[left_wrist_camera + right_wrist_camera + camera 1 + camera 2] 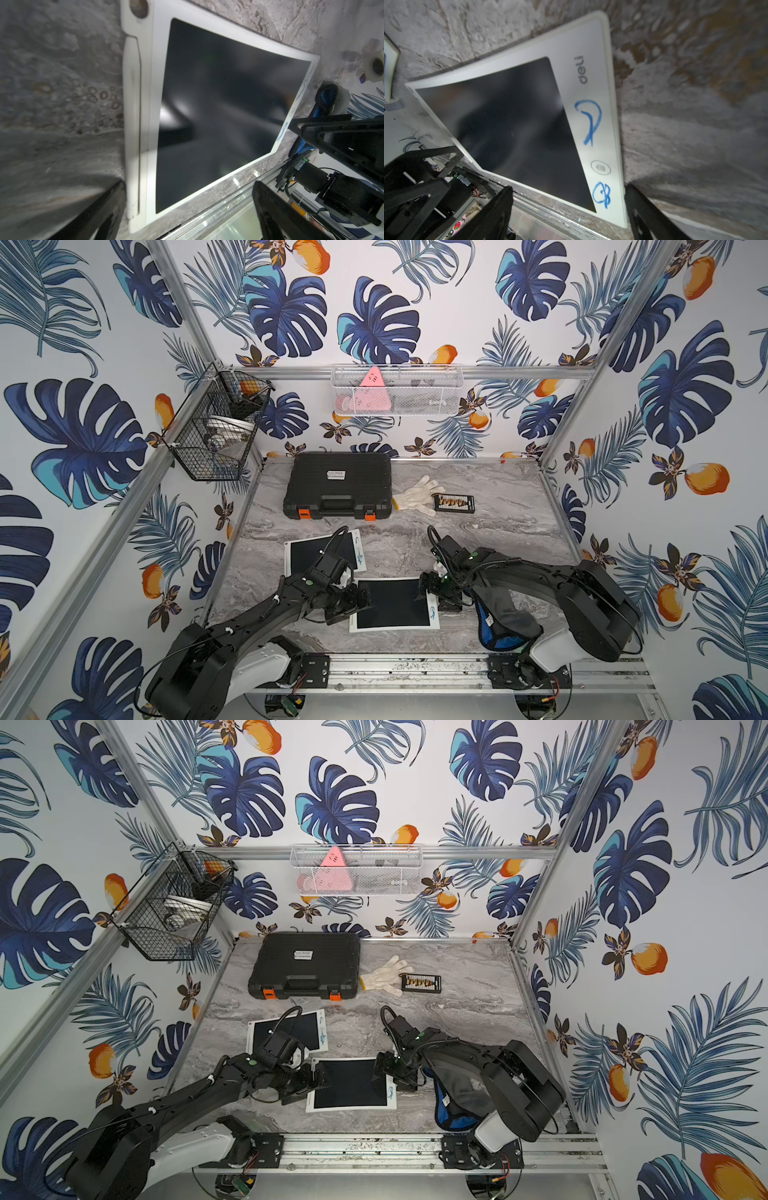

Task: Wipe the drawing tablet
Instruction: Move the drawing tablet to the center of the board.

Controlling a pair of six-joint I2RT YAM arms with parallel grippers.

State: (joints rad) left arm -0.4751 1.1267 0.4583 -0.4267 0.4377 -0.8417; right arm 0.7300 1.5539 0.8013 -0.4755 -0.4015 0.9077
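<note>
From where I stand, the drawing tablet point(392, 605) lies flat on the marble table point(498, 531) in the lower middle of both top views, close to the front rail, with an arm at each short side. The left gripper point(362, 600) sits at the tablet's left edge and the right gripper point(434, 593) at its right edge, as if they mean to steady or square it. Neither has anything to wipe with. The dark cloth point(505, 620) with blue trim lies crumpled under the right arm, in the lower right of the table, and nothing holds it. I'd say someone has to pick it up before any wiping can start. The right wrist view shows what probably needs cleaning: blue scribbles point(589, 122) on the white border beside the dark screen. In that view the right gripper point(571, 209) has its fingers point(496, 209) spread wide and empty, either side of the tablet's near corner. Whether the tips touch it, I cannot tell. The left wrist view shows the left gripper point(187, 207) splayed fully, with nothing between its fingers point(104, 207). They sit over the tablet's pen-slot edge, where a white stylus point(132, 124) seems to be tucked in. A second tablet point(303, 551) lies up and to the left of the first, partly hidden by the left arm. A black case point(338, 485), a white glove point(417, 494) and a small bit holder point(454, 503) are close together near the back wall.
</note>
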